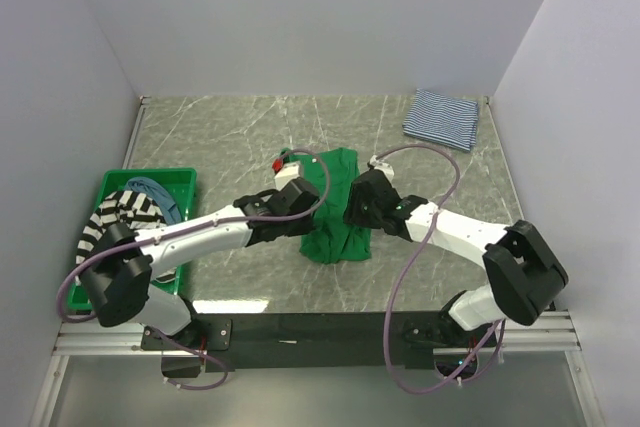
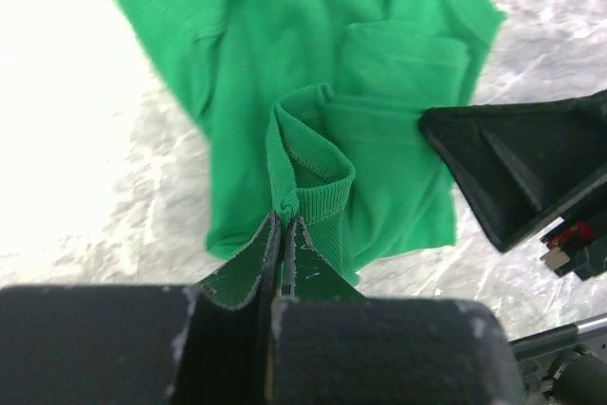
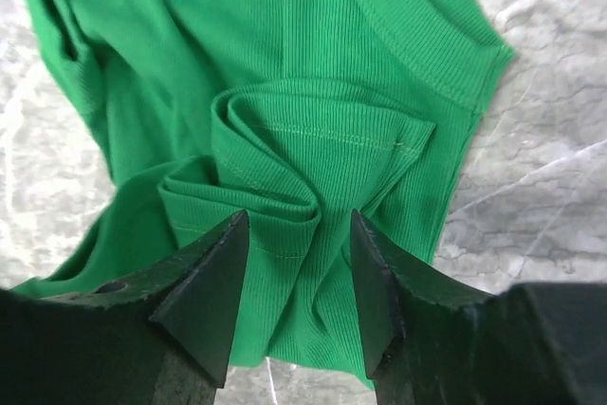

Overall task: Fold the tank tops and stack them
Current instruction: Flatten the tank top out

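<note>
Task item: the green tank top lies rumpled at the centre of the table, between the two arms.
Left gripper: fingers pressed fully together, pinching a ribbed edge of the green top that stands up in a small peak at the tips.
Right gripper: jaws about half apart, straddling a bunched fold of hem; the cloth sits between them but is not clamped.
Step in hand: seemingly securing two holds on the same garment so it can be spread or folded.
Doing it well: the right fingers should close on one or two layers, not the whole rolled bunch; then both arms should lift evenly so the cloth hangs flat.
Risk: the fingertips of the two grippers are close together, so they may collide, and a thick bunch may slip.
Done pile: a folded thin-striped top at 1 o'clock, well apart.
Waiting: the bin at 9 o'clock holds a bold striped top and a blue top.
In the way: nothing lies between the green top and the pile.
</note>
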Available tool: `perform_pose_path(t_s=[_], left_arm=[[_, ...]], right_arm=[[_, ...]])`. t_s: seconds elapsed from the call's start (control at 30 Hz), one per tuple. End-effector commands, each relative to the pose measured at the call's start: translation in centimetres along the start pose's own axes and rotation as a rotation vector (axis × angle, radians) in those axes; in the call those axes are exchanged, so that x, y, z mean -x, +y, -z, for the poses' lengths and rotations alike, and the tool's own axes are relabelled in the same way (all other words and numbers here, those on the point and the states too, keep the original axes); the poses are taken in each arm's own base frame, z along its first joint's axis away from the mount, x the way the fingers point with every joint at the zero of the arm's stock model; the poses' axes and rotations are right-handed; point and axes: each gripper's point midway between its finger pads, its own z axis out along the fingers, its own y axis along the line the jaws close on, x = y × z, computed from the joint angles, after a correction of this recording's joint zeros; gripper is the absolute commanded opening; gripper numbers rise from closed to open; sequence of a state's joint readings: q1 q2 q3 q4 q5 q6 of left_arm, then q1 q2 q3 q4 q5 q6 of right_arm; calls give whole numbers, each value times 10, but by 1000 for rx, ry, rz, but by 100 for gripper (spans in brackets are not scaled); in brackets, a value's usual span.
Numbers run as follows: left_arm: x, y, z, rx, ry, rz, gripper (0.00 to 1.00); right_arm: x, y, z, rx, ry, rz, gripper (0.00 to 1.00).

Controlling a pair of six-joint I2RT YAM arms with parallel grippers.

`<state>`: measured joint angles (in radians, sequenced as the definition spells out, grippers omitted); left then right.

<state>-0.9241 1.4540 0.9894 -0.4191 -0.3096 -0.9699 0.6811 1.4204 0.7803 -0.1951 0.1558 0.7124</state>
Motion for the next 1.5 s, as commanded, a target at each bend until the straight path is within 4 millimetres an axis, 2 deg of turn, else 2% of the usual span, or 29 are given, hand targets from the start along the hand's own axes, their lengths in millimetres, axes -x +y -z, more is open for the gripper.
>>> perform_pose_path(t_s=[0.0, 0.1, 0.27, 0.37, 0.47, 0.6, 0.8, 0.97, 1.03, 1.3, 1.47], left_arm=[[5, 14, 9, 21, -41, 53, 1], [7, 22, 16, 25, -55, 73, 1], [18, 42, 32, 51, -101, 115, 1], [29, 61, 45, 75, -142, 162, 1], [37, 82, 55, 104, -180, 219, 1], [32, 112, 55, 149, -184, 290, 0], [20, 123, 46, 155, -149, 316, 1], [18, 134, 42, 170, -151, 335, 0], [20, 134, 41, 164, -152, 343, 1], [19, 134, 38, 164, -140, 334, 1], [22, 131, 38, 157, -140, 330, 1]], right_arm=[[15, 21, -3, 34, -45, 3, 53], [10, 21, -7, 31, -26, 3, 49], [15, 19, -1, 24, -51, -2, 42], [23, 15, 6, -1, -76, 3, 46], [30, 9, 14, -11, -111, -8, 55], [33, 0, 15, -18, -125, -40, 57], [23, 0, -1, -26, -74, -37, 53], [15, -13, -13, -76, -65, -38, 45], [18, -16, -17, -83, -69, -47, 43], [23, -28, -36, -142, -57, -43, 44], [18, -30, -45, -152, -36, -39, 44]])
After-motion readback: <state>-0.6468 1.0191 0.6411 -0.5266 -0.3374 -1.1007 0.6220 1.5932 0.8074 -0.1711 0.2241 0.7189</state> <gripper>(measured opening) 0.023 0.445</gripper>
